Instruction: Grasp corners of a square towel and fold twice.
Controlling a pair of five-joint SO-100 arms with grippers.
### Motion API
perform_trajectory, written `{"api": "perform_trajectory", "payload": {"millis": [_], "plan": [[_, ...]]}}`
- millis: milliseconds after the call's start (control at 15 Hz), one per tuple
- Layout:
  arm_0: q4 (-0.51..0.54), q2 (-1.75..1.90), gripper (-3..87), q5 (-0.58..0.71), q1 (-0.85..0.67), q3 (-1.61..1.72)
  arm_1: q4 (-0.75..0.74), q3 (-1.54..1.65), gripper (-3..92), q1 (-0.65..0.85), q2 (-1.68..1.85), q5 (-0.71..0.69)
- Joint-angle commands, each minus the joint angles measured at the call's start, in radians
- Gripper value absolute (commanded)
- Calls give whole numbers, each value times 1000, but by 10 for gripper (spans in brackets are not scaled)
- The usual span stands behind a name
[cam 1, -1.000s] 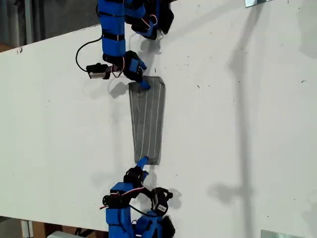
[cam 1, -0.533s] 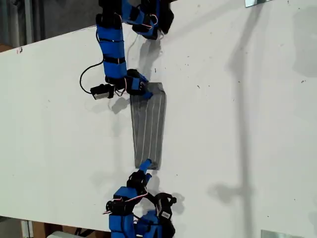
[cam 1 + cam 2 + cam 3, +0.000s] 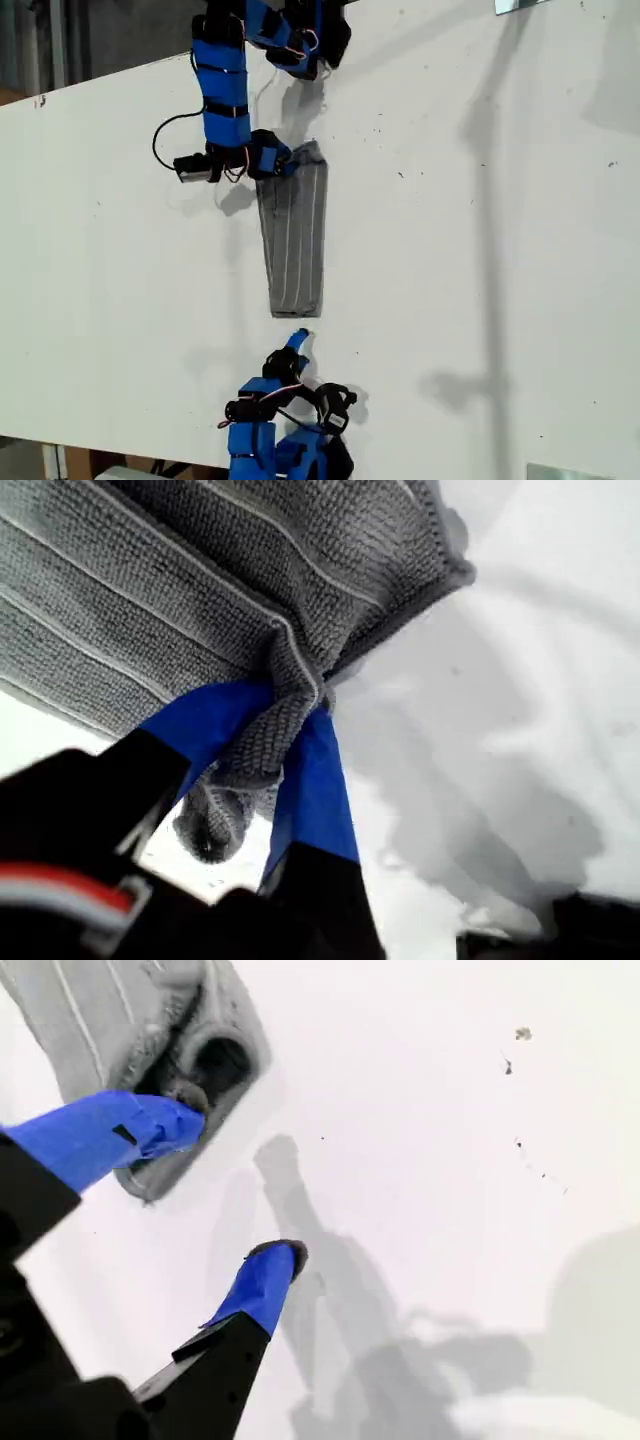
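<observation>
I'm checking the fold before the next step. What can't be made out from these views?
- How many layers the towel has: the exterior view is too small, both wrist views too close.
- The corner in my first gripper: bunched between the blue fingers.
- The towel's far end in the second wrist view: cut off by the picture's edge beyond my second gripper.
- Both arms' bases: cut off by the exterior view's edges.

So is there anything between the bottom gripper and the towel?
No. In the exterior view, only bare white table lies between my second gripper and the towel.
</observation>
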Motion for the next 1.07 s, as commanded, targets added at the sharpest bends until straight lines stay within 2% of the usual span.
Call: {"api": "perform_trajectory", "payload": {"millis": [0, 267, 333, 467, 667, 733, 1000], "plan": [[-38, -49, 247, 9, -28, 0, 132, 5, -1, -6, 262, 69], [-57, -112, 245, -48, -66, 21, 314, -69, -1, -60, 485, 141], [-23, -51, 245, -83, -80, 63, 330, -81, -1, -75, 505, 150], [2, 322, 250, -152, -115, 298, 353, -91, -1, -89, 522, 160], [242, 881, 251, -155, -192, 522, 433, -218, -1, -87, 492, 152], [285, 1032, 245, -147, -186, 565, 456, -288, -1, -83, 446, 130], [295, 1121, 243, -115, -216, 604, 471, -657, -1, -104, 69, 6]]}}
